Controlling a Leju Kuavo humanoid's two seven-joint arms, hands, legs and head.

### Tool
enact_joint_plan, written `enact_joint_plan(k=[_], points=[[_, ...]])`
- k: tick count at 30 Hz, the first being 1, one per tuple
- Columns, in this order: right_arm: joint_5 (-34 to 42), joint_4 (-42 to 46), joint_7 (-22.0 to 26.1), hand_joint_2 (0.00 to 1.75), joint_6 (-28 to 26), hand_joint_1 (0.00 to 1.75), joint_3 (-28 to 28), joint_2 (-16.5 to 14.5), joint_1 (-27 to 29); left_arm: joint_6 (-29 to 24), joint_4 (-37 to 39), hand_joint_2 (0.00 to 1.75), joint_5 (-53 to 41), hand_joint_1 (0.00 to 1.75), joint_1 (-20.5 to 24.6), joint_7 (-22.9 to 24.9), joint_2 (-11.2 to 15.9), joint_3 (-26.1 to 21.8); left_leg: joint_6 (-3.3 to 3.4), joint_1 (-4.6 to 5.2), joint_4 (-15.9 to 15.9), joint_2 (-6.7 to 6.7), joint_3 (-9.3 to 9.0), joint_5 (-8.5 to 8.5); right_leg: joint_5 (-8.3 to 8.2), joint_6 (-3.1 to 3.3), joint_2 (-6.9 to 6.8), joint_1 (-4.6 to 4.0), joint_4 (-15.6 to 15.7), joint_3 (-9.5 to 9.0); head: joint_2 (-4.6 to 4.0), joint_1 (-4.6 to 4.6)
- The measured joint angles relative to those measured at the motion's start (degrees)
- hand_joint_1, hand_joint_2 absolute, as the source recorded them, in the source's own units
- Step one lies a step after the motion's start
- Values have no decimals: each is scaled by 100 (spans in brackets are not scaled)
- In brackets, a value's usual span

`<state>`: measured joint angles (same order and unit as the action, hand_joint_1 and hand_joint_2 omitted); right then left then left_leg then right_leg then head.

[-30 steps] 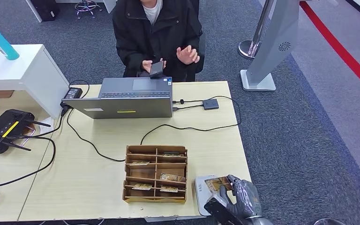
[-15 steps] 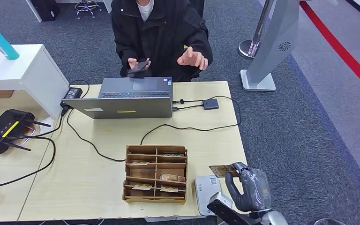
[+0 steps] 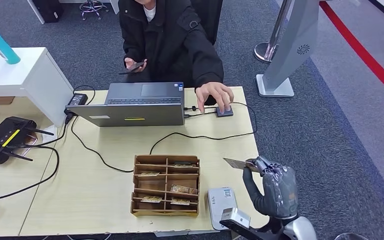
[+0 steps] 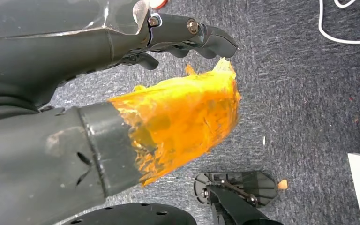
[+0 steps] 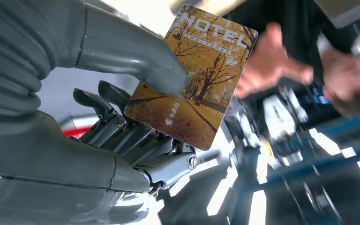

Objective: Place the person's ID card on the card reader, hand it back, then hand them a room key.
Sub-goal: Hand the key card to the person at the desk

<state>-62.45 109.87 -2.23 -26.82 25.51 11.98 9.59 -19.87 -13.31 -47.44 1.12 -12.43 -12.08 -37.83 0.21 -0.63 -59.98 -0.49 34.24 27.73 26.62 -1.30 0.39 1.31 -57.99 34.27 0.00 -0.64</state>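
My right hand (image 3: 272, 187) pinches a card (image 3: 237, 164) between thumb and fingers, raised over the table's right edge. In the right wrist view the card (image 5: 192, 79) shows autumn trees and the word HOTEL, under the thumb of the right hand (image 5: 75, 117). The white card reader (image 3: 221, 202) lies bare at the table's front edge, beside my wrist. The person (image 3: 172, 35) leans in, one hand (image 3: 214, 95) reaching onto the table by a small black box (image 3: 225, 111), the other holding a phone (image 3: 132, 66). My left hand (image 4: 122, 117) hangs over carpet, holding nothing, fingers apart.
A wooden organizer (image 3: 166, 186) holding several cards stands left of the reader. A laptop (image 3: 140, 104) sits at the far edge, with black cables crossing the table. A black router (image 3: 2, 137) lies at the left. A grey stand (image 3: 285, 45) is on the carpet to the right.
My right hand lifted the card off the reader and carried it up and toward the person. The person leaned forward and brought one hand down onto the table near the black box.
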Motion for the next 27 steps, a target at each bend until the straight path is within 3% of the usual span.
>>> enact_joint_plan(k=[14, 27], points=[[-369, 116, 93, 175, -120, 175, -45, -169, -294, 4, 0, 0, -99, 0, 11, 43, -3, 0, 0, 0, 0, 0, 2, 0, 0, 0, 0, 0, 0, 0, 0, -1], [-1461, 31, -328, 175, 114, 175, 174, -263, -1622, 120, 0, 0, -403, 0, 138, 229, -37, 73, 0, 0, 0, 1, -1, -7, -4, 0, 1, 0, -2, -2, 0, 0]])
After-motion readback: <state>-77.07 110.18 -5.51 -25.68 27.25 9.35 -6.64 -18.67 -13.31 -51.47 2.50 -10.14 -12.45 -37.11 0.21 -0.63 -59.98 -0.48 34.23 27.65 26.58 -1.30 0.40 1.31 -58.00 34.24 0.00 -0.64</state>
